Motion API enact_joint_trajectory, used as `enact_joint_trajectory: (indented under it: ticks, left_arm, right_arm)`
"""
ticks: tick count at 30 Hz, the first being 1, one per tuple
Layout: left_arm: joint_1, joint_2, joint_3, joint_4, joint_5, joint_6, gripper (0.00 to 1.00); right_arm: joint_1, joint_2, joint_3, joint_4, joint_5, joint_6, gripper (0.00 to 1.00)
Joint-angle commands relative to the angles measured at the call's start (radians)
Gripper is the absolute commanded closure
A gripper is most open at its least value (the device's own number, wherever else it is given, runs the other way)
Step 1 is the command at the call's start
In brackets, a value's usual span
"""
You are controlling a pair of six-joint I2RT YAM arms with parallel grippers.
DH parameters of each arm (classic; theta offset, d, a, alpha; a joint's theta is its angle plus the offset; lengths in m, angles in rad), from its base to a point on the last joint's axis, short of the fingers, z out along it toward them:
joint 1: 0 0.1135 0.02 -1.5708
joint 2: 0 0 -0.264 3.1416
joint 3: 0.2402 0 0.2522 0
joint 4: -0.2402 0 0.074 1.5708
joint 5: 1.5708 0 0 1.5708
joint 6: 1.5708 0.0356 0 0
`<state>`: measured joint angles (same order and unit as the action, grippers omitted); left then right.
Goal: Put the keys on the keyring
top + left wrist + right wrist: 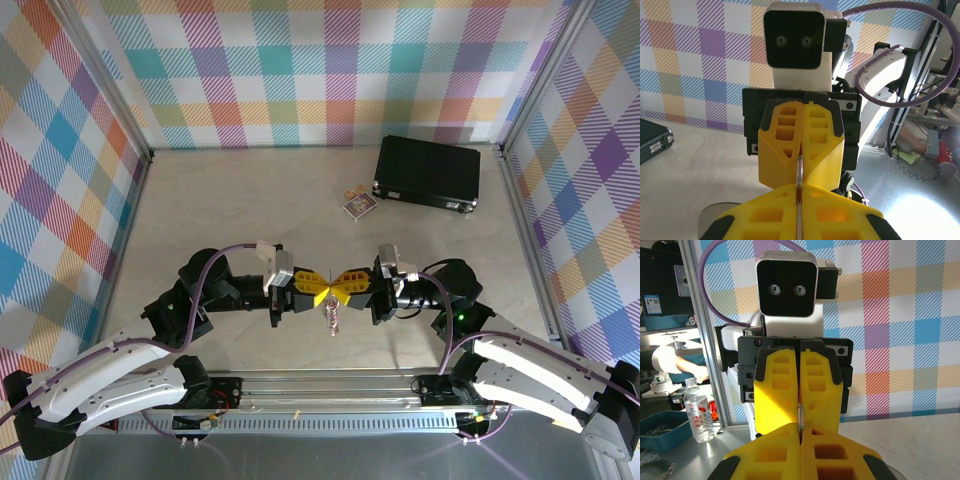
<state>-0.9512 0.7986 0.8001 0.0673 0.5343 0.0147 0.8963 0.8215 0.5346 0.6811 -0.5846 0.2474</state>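
Observation:
Both grippers meet tip to tip above the middle of the table. My left gripper (pixel 318 290) and my right gripper (pixel 348 284) are each shut on the keyring (pixel 333 292), which stands edge-on between their yellow fingertips. Its knobbly silvery chain (pixel 333 318) hangs straight down below them. In the left wrist view the thin metal loop (pixel 799 172) runs from my left gripper (pixel 800 195) up into the opposite yellow fingers (pixel 785 150). The right wrist view shows the same loop (pixel 800 415) pinched by my right gripper (pixel 800 434). The keys are out of view.
A black rectangular case (pixel 428 172) lies at the back right, with a small printed card packet (pixel 359 204) just left of it. Checked walls on metal posts close the table on three sides. A water bottle (pixel 697 410) stands outside the enclosure.

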Motion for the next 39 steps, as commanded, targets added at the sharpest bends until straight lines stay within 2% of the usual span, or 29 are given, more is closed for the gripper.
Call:
enact_joint_trajectory:
  ticks: [1, 5, 11, 15, 21, 25, 30, 34, 39]
  left_arm:
    - [-0.008, 0.016, 0.004, 0.077, 0.014, -0.001, 0.91]
    - [-0.008, 0.019, 0.004, 0.076, 0.003, 0.008, 1.00]
    - [-0.007, 0.002, 0.019, 0.011, -0.032, 0.048, 1.00]
    - [-0.007, 0.001, 0.050, -0.087, -0.067, 0.099, 1.00]
    - [-0.006, 0.023, 0.138, -0.277, -0.124, 0.195, 1.00]
    - [-0.006, 0.057, 0.202, -0.439, -0.162, 0.256, 1.00]
    - [-0.008, 0.103, 0.272, -0.577, -0.179, 0.301, 1.00]
    - [-0.008, 0.124, 0.303, -0.630, -0.175, 0.312, 1.00]
    - [-0.008, 0.144, 0.330, -0.682, -0.181, 0.329, 1.00]
  right_arm:
    - [0.013, -0.007, -0.009, 0.020, -0.037, -0.006, 1.00]
    - [0.014, -0.007, -0.004, 0.002, -0.038, -0.013, 1.00]
    - [0.014, -0.014, 0.001, -0.042, -0.026, -0.033, 1.00]
    - [0.014, -0.038, 0.022, -0.156, -0.020, -0.073, 1.00]
    - [0.013, -0.104, 0.082, -0.411, 0.036, -0.185, 0.67]
    - [0.013, -0.120, 0.171, -0.653, 0.079, -0.290, 0.59]
    - [0.014, -0.090, 0.252, -0.815, 0.125, -0.386, 0.58]
    - [0.013, -0.044, 0.286, -0.857, 0.130, -0.412, 0.61]
    - [0.013, -0.008, 0.291, -0.856, 0.117, -0.418, 0.58]
